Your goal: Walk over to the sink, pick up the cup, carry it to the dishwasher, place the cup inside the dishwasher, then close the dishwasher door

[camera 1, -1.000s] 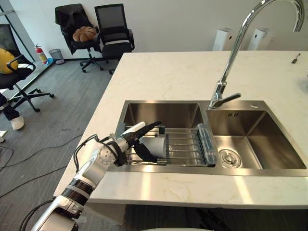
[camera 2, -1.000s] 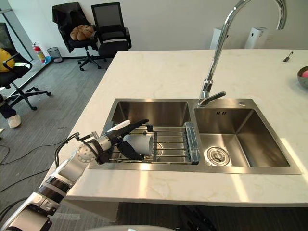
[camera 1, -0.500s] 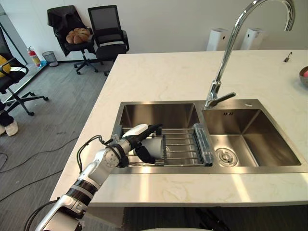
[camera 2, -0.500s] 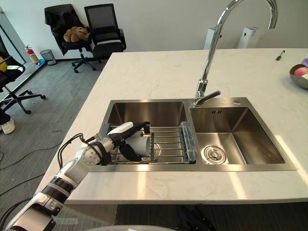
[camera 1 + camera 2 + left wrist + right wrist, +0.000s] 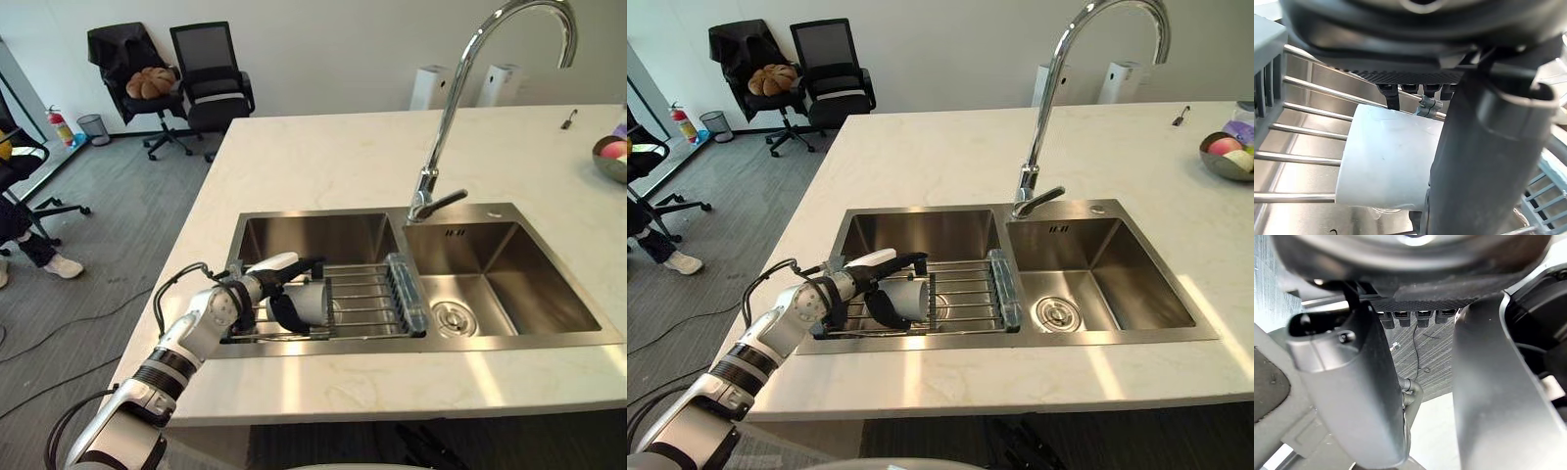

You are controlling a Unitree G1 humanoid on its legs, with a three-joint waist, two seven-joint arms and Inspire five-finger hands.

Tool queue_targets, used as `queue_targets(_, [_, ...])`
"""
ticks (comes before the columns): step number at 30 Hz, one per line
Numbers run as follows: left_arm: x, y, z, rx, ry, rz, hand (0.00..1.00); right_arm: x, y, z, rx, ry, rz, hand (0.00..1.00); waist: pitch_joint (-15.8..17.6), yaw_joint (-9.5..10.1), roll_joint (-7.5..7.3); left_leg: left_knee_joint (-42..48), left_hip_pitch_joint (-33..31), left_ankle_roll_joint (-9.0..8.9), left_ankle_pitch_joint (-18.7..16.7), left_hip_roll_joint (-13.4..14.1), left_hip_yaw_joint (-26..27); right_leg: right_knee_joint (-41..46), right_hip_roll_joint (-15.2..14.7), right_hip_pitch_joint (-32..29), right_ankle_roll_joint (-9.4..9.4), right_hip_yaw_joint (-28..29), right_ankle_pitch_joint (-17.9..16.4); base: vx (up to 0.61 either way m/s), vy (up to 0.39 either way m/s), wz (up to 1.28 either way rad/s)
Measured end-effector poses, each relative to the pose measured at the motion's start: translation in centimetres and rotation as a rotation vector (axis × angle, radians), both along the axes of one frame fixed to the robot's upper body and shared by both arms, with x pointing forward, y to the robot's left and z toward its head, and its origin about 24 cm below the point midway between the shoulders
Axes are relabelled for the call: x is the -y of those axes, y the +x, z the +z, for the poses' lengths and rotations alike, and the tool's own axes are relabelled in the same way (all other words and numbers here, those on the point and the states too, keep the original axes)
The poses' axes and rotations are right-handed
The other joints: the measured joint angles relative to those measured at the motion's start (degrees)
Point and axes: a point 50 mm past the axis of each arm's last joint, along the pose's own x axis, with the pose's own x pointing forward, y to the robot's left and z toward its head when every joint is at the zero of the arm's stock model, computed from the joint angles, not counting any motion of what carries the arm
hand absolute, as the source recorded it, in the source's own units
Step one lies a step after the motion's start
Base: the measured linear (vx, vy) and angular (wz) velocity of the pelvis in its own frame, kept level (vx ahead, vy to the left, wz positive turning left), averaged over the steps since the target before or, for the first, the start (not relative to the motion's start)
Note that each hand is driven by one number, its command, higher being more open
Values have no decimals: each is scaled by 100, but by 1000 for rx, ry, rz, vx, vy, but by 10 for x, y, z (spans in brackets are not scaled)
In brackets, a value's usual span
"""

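Left eye view: left robot hand (image 5: 259, 286) reaches into sink (image 5: 323, 231) (left basin), clasping cup (image 5: 313, 302).

one cup (image 5: 315, 299), one wire rack (image 5: 367, 299), two sink basins (image 5: 318, 237), one tap (image 5: 460, 108), three chairs (image 5: 211, 59)

Office room beyond a pale counter (image 5: 323, 157).
White wall (image 5: 323, 39), grey carpet floor (image 5: 118, 215); a black office chair (image 5: 211, 73) beside a second chair (image 5: 132, 69) (dark jacket draped on it), small bin (image 5: 90, 127) nearby.
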Motion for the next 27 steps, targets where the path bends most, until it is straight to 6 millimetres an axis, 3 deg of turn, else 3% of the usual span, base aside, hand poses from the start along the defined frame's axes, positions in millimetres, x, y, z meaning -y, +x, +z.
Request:
queue_targets(5, [-8,12,2,-15,-33,77,0,0,1,0,-7,1,30,100,-58,-37,5,0,63,-20,-14,35,110,-5,43,3,1,91,-1,-26,-30,-9])
queue_targets(15, [-11,12,-5,-9,-34,64,0,1,2,1,-19,-4,68,100,-104,-27,12,0,103,-43,-28,53,188,-13,66,9,2,143,-2,-12,-18,-3])
queue_targets(21, [-13,0,-8,67,-102,73,0,0,5,1,-13,-10,95,100,-109,-17,49,0,87,-41,-27,55,155,-13,43,4,4,124,-4,-12,-13,1])
queue_targets(27, [-10,-13,14,131,-307,64,0,1,3,2,-3,-21,91,100,-95,92,42,4,-152,-23,3,37,-35,1,6,-96,-6,-9,-10,21,-18,14])
